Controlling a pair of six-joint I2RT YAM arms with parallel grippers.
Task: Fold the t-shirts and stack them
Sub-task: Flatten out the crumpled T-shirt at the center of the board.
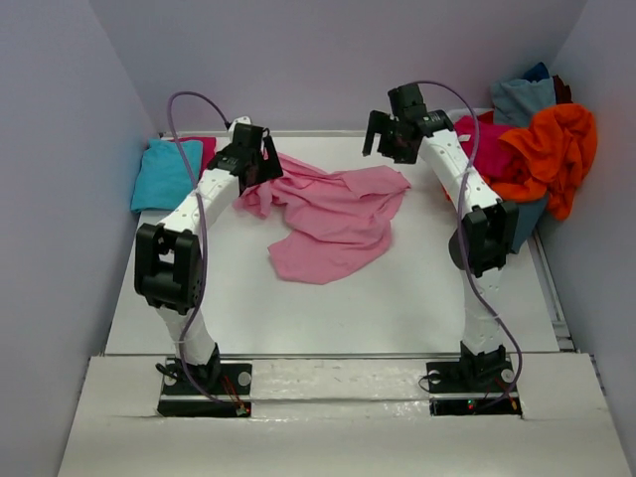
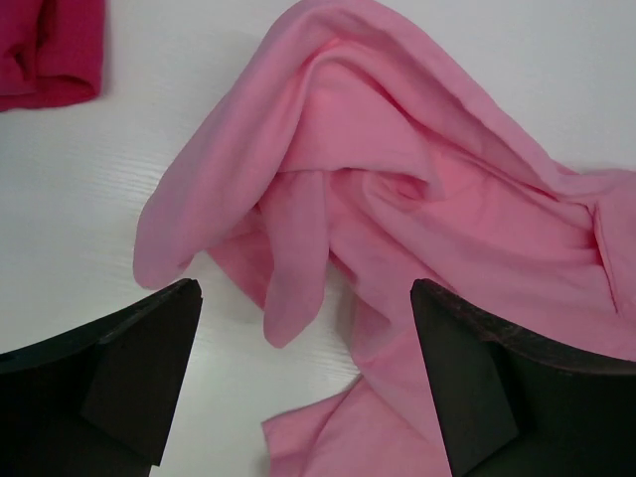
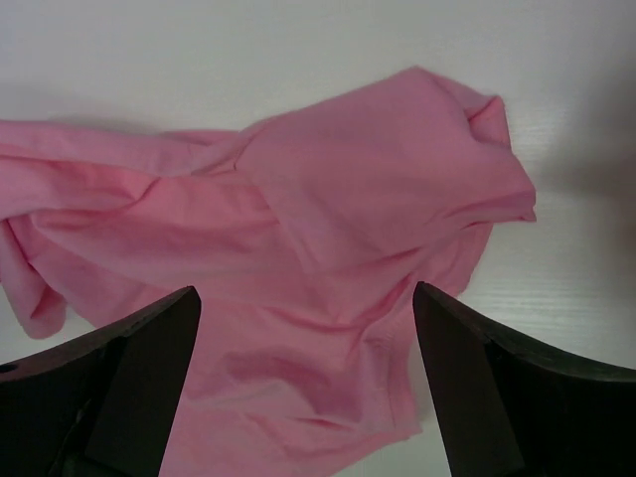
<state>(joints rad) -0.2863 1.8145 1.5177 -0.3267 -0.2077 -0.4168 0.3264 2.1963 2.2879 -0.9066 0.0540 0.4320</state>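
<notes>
Light pink t-shirt (image 1: pixel 333 214) crumpled mid-worktop (image 1: pixel 397 298), toward 12 o'clock. Left end effector (image 1: pixel 256 161) above its 9 o'clock edge, fingers apart, empty. Right end effector (image 1: pixel 391 134) above its 2 o'clock corner, likewise.

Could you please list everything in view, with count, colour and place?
pink shirt: one, light pink, crumpled mid-table
turquoise shirt: one, turquoise, far-left edge
left magenta shirt: one, magenta, beside the turquoise
right magenta shirt: one, magenta, far-right pile
orange shirt: one, orange, same pile
grey-blue shirt: one, grey-blue, behind the orange
table: one, white
left arm, right arm: two, white and black, near edge
left tool, right tool: two, black, open above the pink shirt
</notes>
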